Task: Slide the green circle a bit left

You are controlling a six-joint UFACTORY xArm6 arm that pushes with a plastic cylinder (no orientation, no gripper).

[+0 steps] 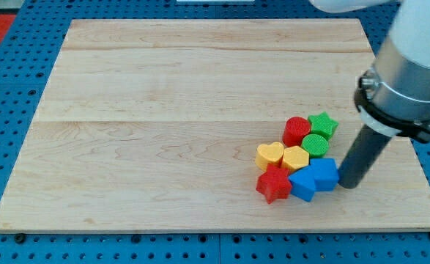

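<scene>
The green circle (316,144) sits in a tight cluster at the board's lower right. It touches the red circle (297,130) at its upper left, the green star (322,125) above it, the yellow hexagon (296,158) at its lower left and the blue blocks (323,174) (302,184) below it. A yellow heart (269,155) and a red star (274,183) lie on the cluster's left side. My tip (349,183) rests on the board just right of the blue blocks, to the lower right of the green circle.
The wooden board (163,110) lies on a blue pegboard (9,110). The arm's grey and white body (409,81) hangs over the board's right edge.
</scene>
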